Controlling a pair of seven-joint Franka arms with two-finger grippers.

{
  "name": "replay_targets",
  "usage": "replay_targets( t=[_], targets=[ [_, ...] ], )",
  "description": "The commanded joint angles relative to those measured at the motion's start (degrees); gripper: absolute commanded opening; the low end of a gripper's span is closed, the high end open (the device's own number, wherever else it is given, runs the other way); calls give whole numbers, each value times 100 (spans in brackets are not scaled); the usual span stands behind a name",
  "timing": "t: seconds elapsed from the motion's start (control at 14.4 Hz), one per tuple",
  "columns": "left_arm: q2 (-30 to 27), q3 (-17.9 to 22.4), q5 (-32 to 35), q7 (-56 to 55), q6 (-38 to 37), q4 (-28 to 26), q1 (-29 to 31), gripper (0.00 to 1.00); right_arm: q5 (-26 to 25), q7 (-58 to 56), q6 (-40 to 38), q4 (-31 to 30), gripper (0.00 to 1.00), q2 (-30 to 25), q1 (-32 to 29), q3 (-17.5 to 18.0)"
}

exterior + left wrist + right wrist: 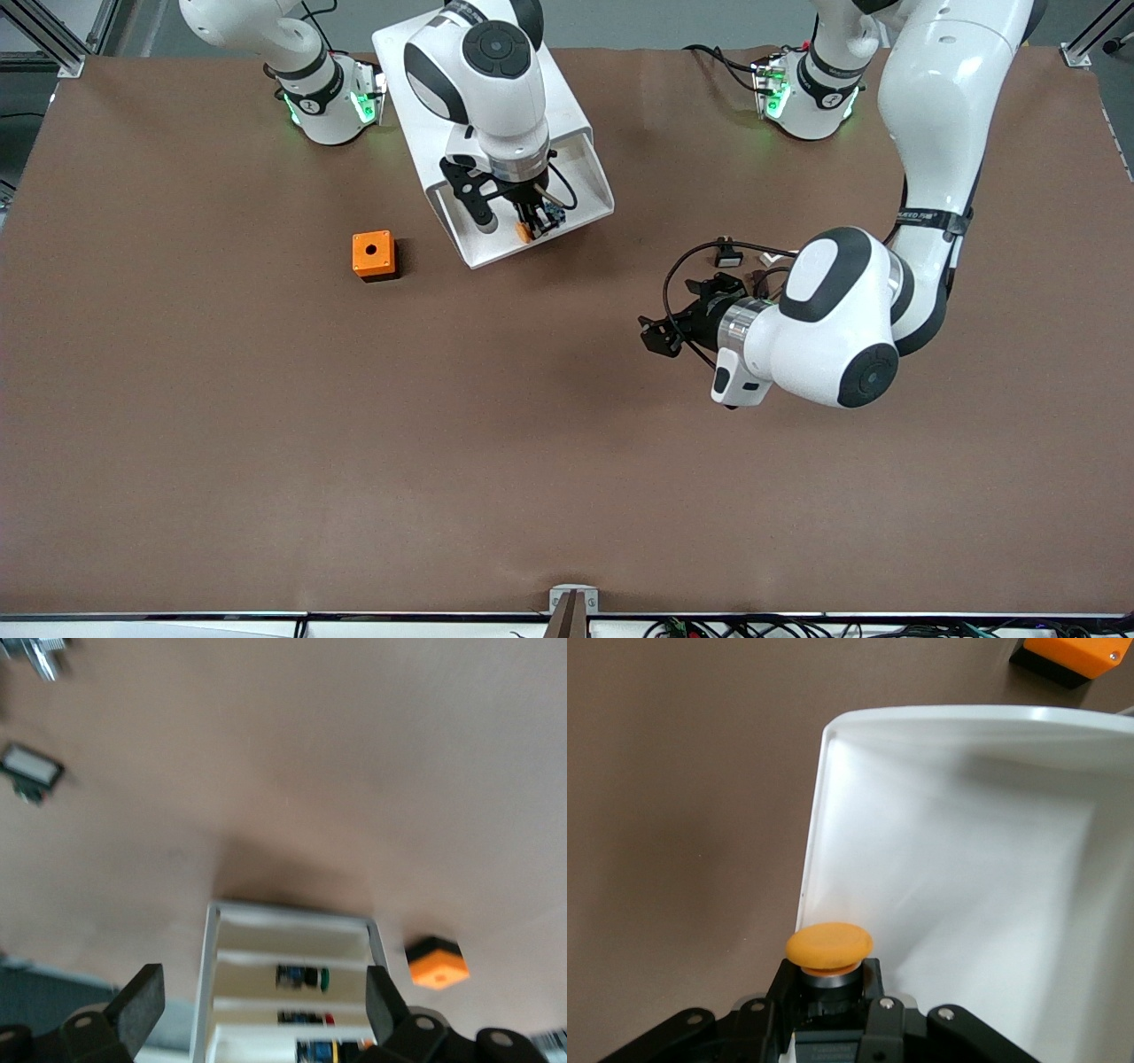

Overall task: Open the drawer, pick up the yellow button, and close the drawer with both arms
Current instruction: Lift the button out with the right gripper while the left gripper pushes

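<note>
The white cabinet [403,62] stands near the robots' bases, and its top drawer [585,182] is pulled out toward the front camera. My right gripper [532,221] hangs over the open drawer's front corner, shut on the button [524,232]. In the right wrist view the button's orange cap [830,945] sticks out between the fingers of my right gripper [830,997], over the white drawer rim [819,828]. My left gripper [673,312] is open and empty, high over the table toward the left arm's end, facing the cabinet [292,943]. Its pads [142,1003] stand wide apart.
An orange cube with a hole [373,255] sits on the brown table beside the drawer, toward the right arm's end; it also shows in both wrist views [437,962] [1070,656]. A small black-and-white switch [728,256] lies beside my left arm's wrist.
</note>
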Motion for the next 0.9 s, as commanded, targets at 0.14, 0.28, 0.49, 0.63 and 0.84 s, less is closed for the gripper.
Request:
replay_targets(
  t=[0.14, 0.28, 0.49, 0.63, 0.84],
  targets=[
    [-186, -13, 1112, 234, 356, -168, -256, 100, 19, -646, -567, 440, 0, -64, -303, -32],
    [-195, -31, 1472, 208, 540, -177, -396, 100, 168, -1269, -832, 555, 0, -126, -566, -32],
    [-326, -66, 2035, 85, 752, -290, -686, 100, 274, -2359, -1052, 556, 0, -362, -1085, -41],
    [-362, -66, 2256, -55, 752, -308, -880, 100, 274, -3027, -1123, 556, 0, -468, -1436, -49],
    [-362, -75, 2371, -153, 752, -308, -1056, 100, 274, -4169, -1342, 556, 0, -504, -1972, -58]
  ],
)
